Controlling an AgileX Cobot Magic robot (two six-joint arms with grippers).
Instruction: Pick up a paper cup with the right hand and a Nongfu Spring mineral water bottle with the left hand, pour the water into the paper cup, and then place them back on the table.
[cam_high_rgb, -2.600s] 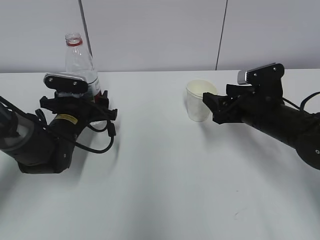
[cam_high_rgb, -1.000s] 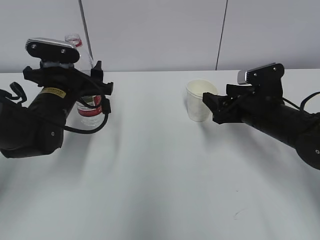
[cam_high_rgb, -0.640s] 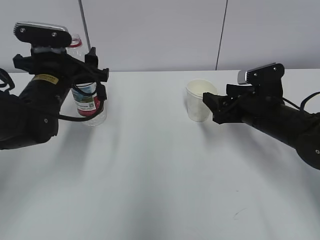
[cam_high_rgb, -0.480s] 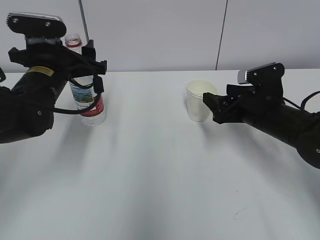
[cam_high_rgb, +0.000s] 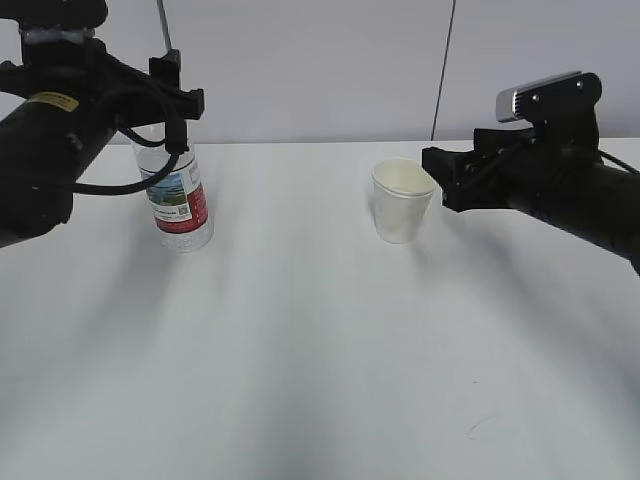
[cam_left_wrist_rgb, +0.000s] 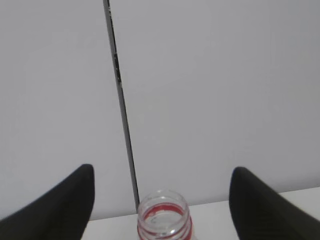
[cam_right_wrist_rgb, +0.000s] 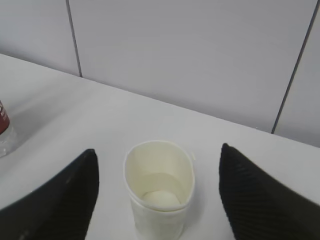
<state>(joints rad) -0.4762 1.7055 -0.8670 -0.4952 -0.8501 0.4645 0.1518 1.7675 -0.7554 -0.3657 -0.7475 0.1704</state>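
Where the worktop (cam_high_rgb: 320, 380) lies nearest the camera it is bare white save for a small dark scuff mark (cam_high_rgb: 478, 428) toward its front right corner. Farther back, right of centre: the paper cup (cam_high_rgb: 402, 201), off-white, upright on the worktop with its mouth open; the right wrist view shows its rim slightly dented and the inside pale (cam_right_wrist_rgb: 160, 186). Just to the cup's right: the right hand (cam_high_rgb: 447, 178), black, held above the worktop with its tips higher than the cup's rim and apart from it; its two fingers (cam_right_wrist_rgb: 60, 200) are spread wide to either side of the cup, grasping nothing. Toward the back left corner: the Nongfu Spring mineral water bottle (cam_high_rgb: 179, 200), upright on the worktop, red-and-white label facing forward, uncapped mouth and red neck ring seen from the left wrist view (cam_left_wrist_rgb: 164, 220). Above the bottle's upper part: the left hand (cam_high_rgb: 172, 92), black with a yellow sticker, fingers (cam_left_wrist_rgb: 60, 200) spread wide on either side of the neck, touching nothing. At the far edge: a grey panelled wall (cam_high_rgb: 320, 60).
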